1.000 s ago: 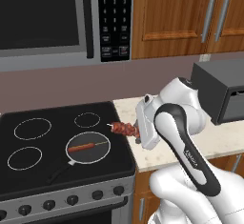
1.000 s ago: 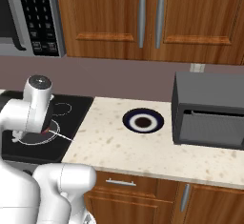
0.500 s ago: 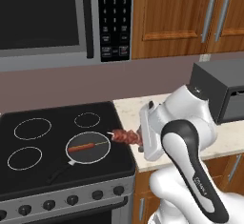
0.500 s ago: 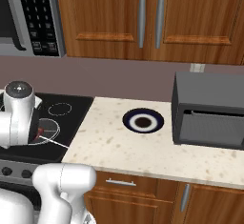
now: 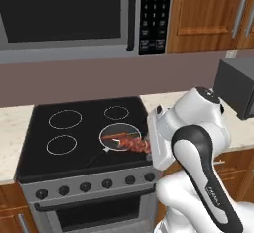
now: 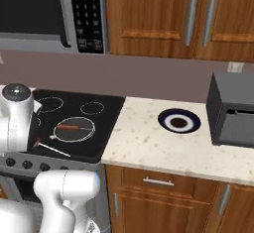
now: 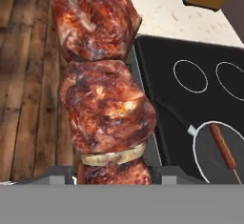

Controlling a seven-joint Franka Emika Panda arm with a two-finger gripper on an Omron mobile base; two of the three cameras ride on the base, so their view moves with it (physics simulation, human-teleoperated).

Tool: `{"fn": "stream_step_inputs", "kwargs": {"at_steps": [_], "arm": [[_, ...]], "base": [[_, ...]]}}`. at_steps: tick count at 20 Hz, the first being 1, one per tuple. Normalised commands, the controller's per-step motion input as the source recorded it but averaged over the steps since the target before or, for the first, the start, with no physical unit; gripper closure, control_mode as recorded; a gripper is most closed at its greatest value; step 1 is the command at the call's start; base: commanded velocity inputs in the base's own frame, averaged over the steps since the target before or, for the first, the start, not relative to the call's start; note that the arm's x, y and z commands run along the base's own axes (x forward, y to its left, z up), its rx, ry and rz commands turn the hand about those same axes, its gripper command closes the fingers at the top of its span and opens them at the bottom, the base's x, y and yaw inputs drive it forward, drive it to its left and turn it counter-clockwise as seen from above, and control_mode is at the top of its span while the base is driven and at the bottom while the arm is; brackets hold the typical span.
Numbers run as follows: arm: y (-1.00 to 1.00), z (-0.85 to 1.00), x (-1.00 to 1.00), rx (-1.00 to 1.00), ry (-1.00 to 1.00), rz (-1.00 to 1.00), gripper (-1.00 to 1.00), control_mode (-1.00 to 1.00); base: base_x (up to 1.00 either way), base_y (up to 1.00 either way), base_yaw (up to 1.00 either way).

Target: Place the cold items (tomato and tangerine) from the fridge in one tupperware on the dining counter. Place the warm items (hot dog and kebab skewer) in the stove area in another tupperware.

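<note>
- Where the wall meets the worktop, brown wood cabinets (image 6: pixel 163 16) hang above, with a dark microwave (image 5: pixel 74 16) set over the cooking surface.
- The stove area (image 5: pixel 84 143) is a silver range with a black burner top and a row of knobs along its front edge.
- To the range's right runs a pale speckled counter (image 6: pixel 168 147), carrying a dark grey boxy appliance (image 6: pixel 233 110) at its far end.
- The white arm (image 5: pixel 198 143) bends low in front of the range's right front corner in the left base view; in the right base view it stands at the left edge.
- On the near right burner sits a round pan (image 6: pixel 74 130), its thin handle (image 6: pixel 54 149) pointing toward the front of the range.
- A dark-rimmed round plate (image 6: pixel 179 121) with a pale centre and dark middle lies on the counter between range and grey appliance.
- The gripper (image 7: pixel 112 173) is clamped on the kebab skewer (image 7: pixel 102 85): in the hand view the meat chunks rise from between the two finger tips (image 7: pixel 59 173), with a pale onion ring just above them.
- In the left base view the skewer's meat juts leftward from the hand, over the pan's near right edge; whether it touches the pan cannot be told.
- The hot dog (image 6: pixel 70 126) lies inside the pan, a thin reddish stick.
</note>
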Motion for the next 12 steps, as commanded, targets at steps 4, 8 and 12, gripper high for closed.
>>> {"fn": "stream_step_inputs", "kwargs": {"at_steps": [4,8,12], "arm": [[0.00,0.00,0.00,0.00,0.00,0.00,1.00,1.00],[0.00,0.00,0.00,0.00,0.00,0.00,1.00,1.00],[0.00,0.00,0.00,0.00,0.00,0.00,1.00,1.00]], "base": [[-0.67,0.99,0.64],[-0.73,0.97,1.00],[-0.60,0.95,1.00]]}}
